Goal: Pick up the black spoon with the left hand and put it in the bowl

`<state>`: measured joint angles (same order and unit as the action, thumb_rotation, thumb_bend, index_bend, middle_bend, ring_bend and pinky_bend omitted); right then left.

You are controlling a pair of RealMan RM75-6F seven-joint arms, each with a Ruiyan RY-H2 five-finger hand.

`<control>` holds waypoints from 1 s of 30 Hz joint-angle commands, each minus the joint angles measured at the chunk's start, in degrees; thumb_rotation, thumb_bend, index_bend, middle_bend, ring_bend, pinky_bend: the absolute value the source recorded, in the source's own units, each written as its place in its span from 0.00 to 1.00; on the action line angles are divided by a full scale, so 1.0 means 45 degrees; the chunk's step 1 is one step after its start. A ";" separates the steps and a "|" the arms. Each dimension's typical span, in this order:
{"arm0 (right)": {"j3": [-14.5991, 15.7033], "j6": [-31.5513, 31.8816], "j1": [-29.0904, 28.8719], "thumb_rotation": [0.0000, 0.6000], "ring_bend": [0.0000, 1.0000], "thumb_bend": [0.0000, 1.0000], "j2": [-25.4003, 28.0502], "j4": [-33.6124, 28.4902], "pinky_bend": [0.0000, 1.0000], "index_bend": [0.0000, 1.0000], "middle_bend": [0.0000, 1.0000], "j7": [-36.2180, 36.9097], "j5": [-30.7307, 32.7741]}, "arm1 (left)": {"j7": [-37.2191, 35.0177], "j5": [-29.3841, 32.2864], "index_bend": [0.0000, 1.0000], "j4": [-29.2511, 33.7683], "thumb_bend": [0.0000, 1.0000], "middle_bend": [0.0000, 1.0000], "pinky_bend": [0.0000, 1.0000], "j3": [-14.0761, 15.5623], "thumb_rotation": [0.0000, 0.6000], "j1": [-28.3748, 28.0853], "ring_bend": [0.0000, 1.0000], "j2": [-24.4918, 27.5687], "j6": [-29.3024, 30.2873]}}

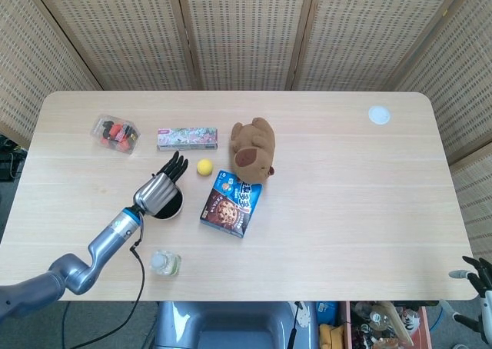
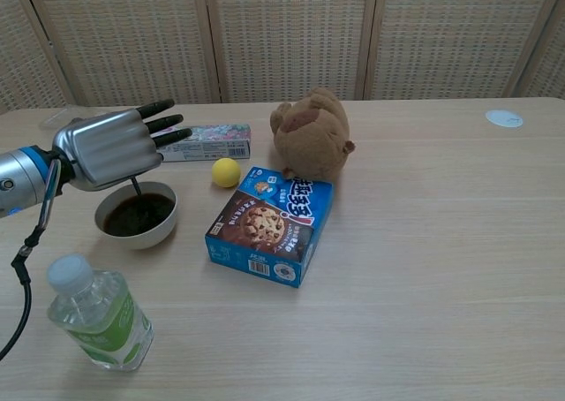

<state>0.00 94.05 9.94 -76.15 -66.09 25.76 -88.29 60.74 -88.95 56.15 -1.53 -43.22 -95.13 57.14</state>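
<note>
My left hand (image 1: 159, 189) (image 2: 110, 147) hovers over the white bowl (image 1: 178, 208) (image 2: 152, 235), whose inside looks dark. Its fingers point toward the far side of the table. A thin black spoon (image 2: 135, 187) handle comes down from under the palm and reaches into the bowl; the hand holds it. In the head view the spoon is hidden beneath the hand. My right hand (image 1: 478, 272) shows only at the lower right corner, off the table, fingers apart and holding nothing.
A water bottle (image 1: 164, 263) (image 2: 97, 313) stands near the front edge, close to the bowl. A blue cookie box (image 1: 231, 203) (image 2: 269, 224), a yellow ball (image 1: 204, 167) (image 2: 226, 172), a brown plush (image 1: 254, 149) (image 2: 309, 140) and a long flat box (image 1: 187, 138) lie around the bowl.
</note>
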 commanded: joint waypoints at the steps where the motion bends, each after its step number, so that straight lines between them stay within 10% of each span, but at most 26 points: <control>1: 0.0008 0.0008 -0.0004 1.00 0.13 0.30 -0.0001 -0.0013 0.24 0.43 0.27 -0.0012 -0.0028 | -0.0148 -0.0106 0.62 0.0130 0.46 0.05 0.00 0.0188 1.00 0.0132 0.00 0.0130 0.0101; 30: -0.0009 -0.0053 0.0099 1.00 0.13 0.30 -0.0022 0.0062 0.24 0.43 0.27 0.0003 0.0071 | 0.0243 0.0355 0.62 -0.0067 0.46 0.03 0.00 -0.0122 1.00 -0.0120 0.00 -0.0334 -0.0076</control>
<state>-0.04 93.82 10.38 -76.25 -65.81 25.77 -87.97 61.86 -87.37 55.88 -2.11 -43.79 -96.67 56.76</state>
